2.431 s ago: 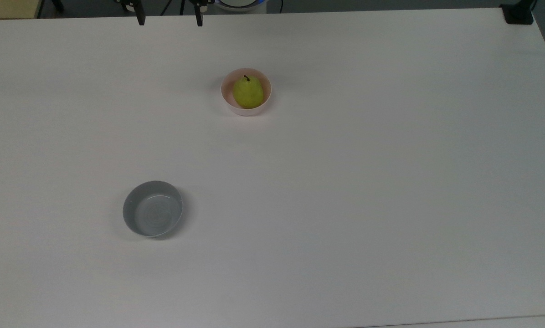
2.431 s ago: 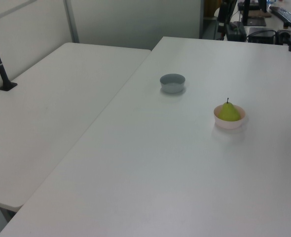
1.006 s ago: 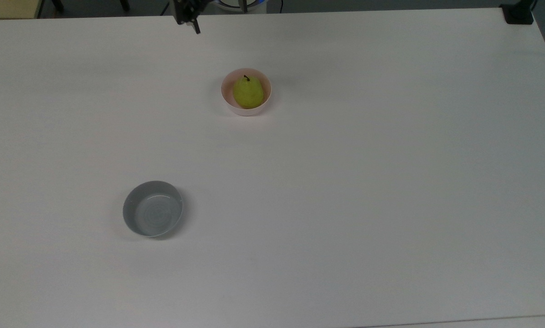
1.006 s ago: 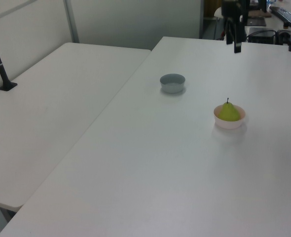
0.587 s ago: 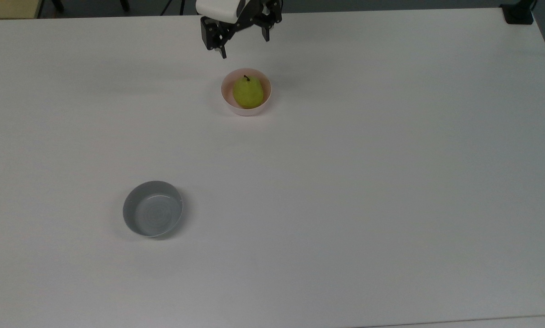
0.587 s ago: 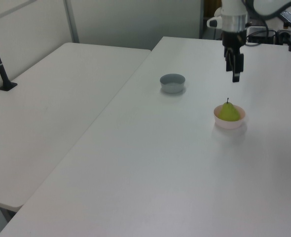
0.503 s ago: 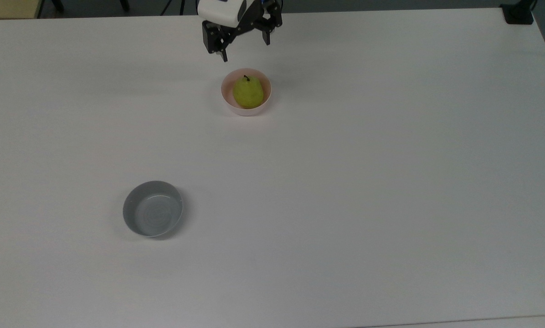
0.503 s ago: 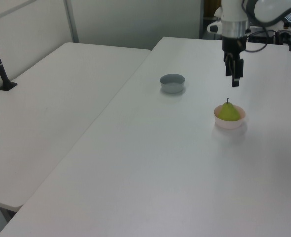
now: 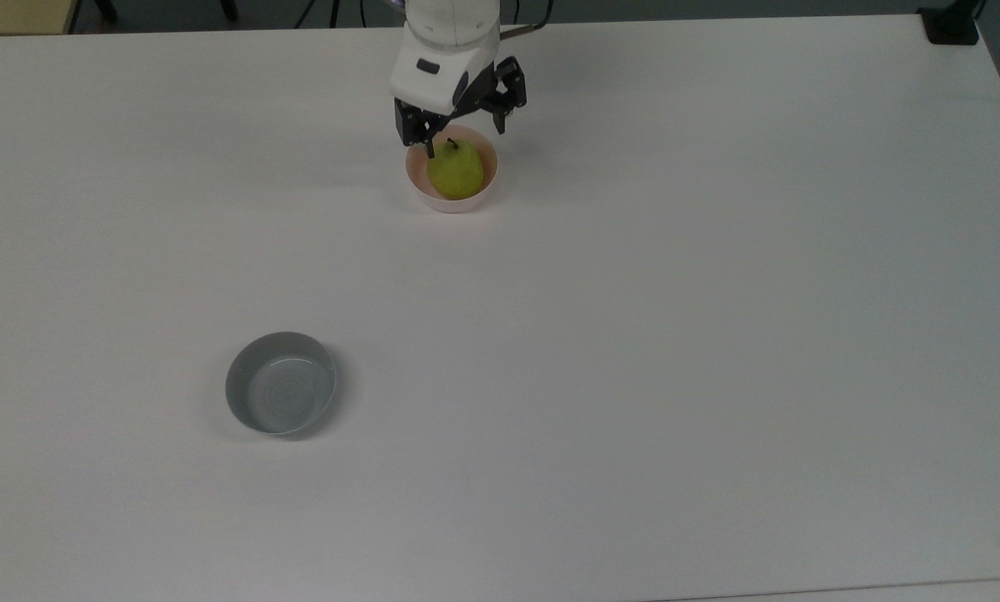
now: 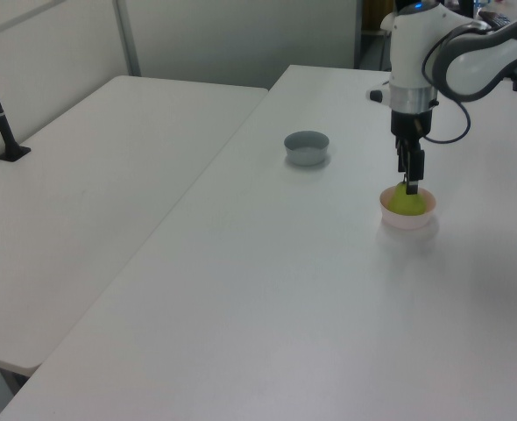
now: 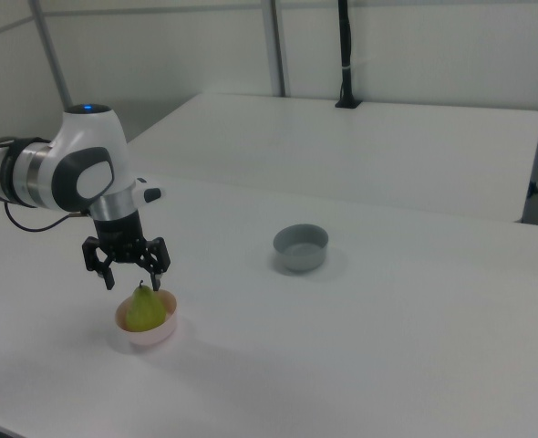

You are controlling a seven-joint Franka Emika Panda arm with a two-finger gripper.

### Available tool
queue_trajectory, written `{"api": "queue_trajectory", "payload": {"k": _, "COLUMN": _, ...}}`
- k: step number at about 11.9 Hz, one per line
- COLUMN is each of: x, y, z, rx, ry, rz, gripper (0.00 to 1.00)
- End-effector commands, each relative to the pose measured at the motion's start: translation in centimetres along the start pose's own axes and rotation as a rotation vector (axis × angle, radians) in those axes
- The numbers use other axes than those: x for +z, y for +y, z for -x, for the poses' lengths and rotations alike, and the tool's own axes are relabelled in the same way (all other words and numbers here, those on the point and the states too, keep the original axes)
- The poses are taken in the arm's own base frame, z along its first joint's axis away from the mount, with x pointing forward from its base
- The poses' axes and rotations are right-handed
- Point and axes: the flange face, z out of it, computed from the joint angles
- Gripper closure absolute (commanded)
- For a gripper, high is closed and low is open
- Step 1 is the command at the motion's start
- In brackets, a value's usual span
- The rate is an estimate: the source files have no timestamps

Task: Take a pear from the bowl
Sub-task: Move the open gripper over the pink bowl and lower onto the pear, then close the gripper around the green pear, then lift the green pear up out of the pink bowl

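Moved since 0.5 s ago: arm is coming down from the table edge, and the tool [image 9: 462, 140] is now sitting right over the pink bowl; pear and both bowls haven't shifted.

White table [image 9: 634, 334] is carrying everything. Second white table [image 10: 92, 202] is standing alongside it, at the left view's left.

Arm [image 11: 73, 173], white w/ grey joints, is reaching in from the top view's top edge, wrist pointing straight down.

Tool fingers are standing apart, straddling the pear's top: one black finger [image 9: 427, 144] at the bowl's rim on the top view's left, the other at the top view's right of the stem. Nothing gripped. In right view the tips [image 11: 156, 276] are hanging just above the bowl, either side of the stem.

Grey bowl [image 9: 280, 383] is sitting well apart from the pink one, toward the top view's lower left.

Bowl [image 9: 451, 197], pale pink, is resting on the table directly under the tool.

Pear [image 9: 455, 172], yellow-green, is sitting upright inside the pink bowl, dark stem pointing up between the fingers.
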Motion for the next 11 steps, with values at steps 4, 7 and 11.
{"api": "queue_trajectory", "payload": {"k": 4, "x": 2.2, "y": 0.3, "z": -0.2, "rx": 0.022, "ry": -0.018, "rz": -0.001, "gripper": 1.0}}
{"api": "queue_trajectory", "payload": {"k": 7, "x": 0.8, "y": 0.6, "z": 0.2, "rx": 0.026, "ry": -0.022, "rz": -0.006, "gripper": 1.0}}
{"api": "queue_trajectory", "payload": {"k": 11, "x": -3.9, "y": 1.8, "z": 1.0, "rx": 0.05, "ry": -0.033, "rz": -0.019, "gripper": 1.0}}
